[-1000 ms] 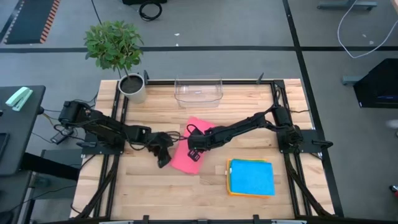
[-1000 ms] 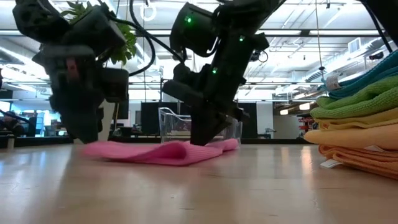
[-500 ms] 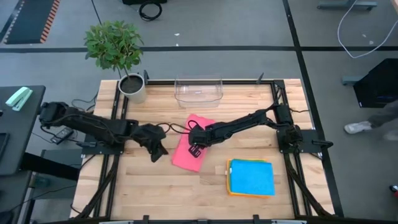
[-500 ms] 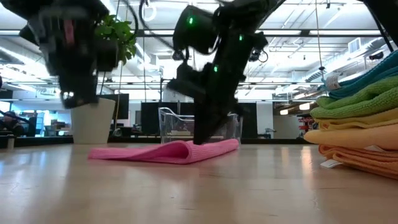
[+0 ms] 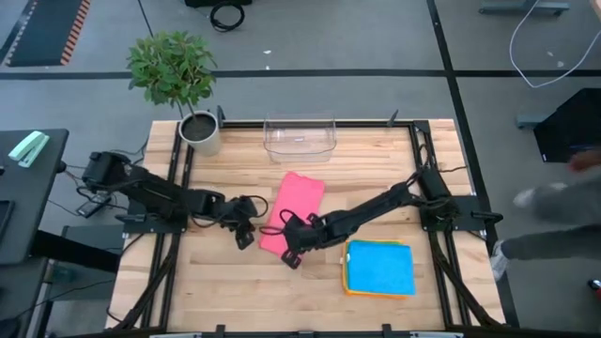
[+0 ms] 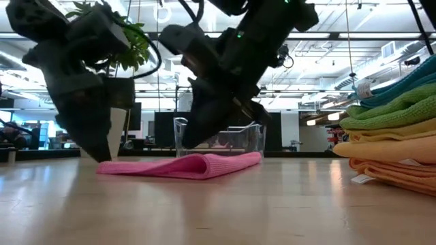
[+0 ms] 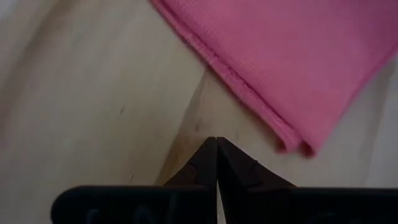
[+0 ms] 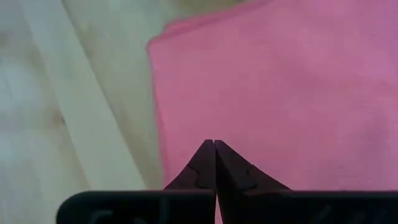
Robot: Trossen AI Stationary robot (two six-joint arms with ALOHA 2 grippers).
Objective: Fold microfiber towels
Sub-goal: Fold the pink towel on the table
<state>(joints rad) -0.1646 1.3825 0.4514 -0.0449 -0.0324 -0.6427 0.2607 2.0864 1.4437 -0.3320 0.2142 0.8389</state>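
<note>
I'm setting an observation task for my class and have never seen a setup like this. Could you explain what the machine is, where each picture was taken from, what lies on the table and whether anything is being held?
These are two dark robot arms working at a wooden table. One picture looks straight down from above, one looks level across the table top, and two come from cameras on the arms' wrists. In the middle lies a folded pink towel. A stack of folded towels, blue on top, sits nearer the right arm. A clear plastic bin and a potted plant stand along the far edge. The left gripper is beside the pink towel's left edge; the right gripper is at its near corner. Both are shut and hold nothing.
</note>
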